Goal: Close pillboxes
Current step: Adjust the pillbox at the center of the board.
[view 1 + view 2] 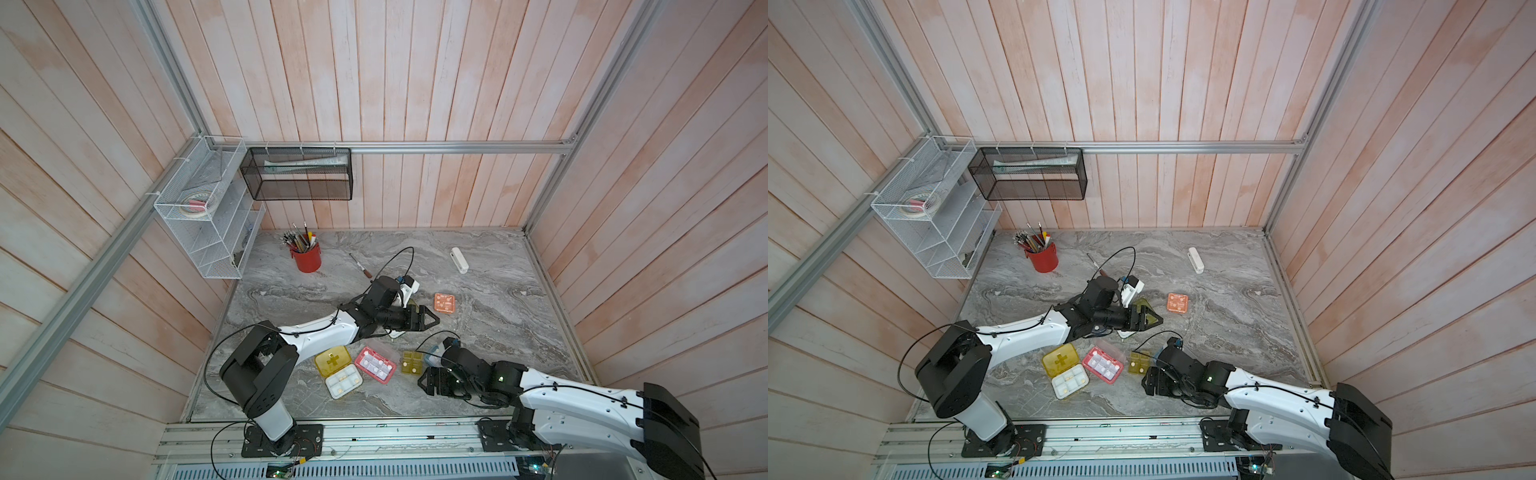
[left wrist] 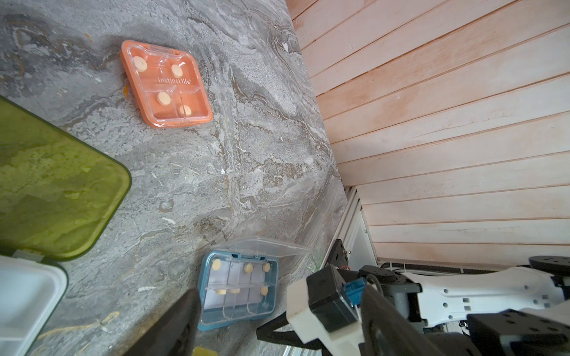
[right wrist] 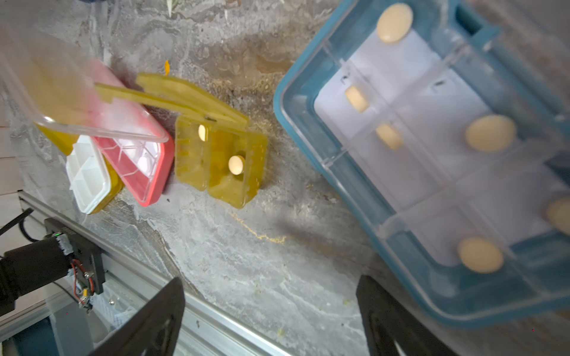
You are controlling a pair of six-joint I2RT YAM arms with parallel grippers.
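Top views both show the yellow cross pillbox [image 1: 332, 360], pink pillbox [image 1: 376, 365] and small amber pillbox [image 1: 412, 362] lids up. Lime-green pillbox [image 2: 55, 197] open under the left end effector [image 1: 432, 320], jaws apart, empty. Blue-grey pillbox [image 3: 431, 172] open, just beside the right end effector [image 3: 268, 308], jaws apart, empty. Orange square pillbox [image 2: 166, 84] shut. Five left.

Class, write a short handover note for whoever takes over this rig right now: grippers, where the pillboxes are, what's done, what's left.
Left gripper: open, empty, over the lime-green pillbox, whose lid lies open.
Right gripper: open, empty, next to the blue-grey pillbox, whose lid is up.
Done: the orange pillbox looks closed.
Left: the lime-green and blue-grey ones, plus the yellow pillbox, pink pillbox and amber pillbox, side by side, all open.
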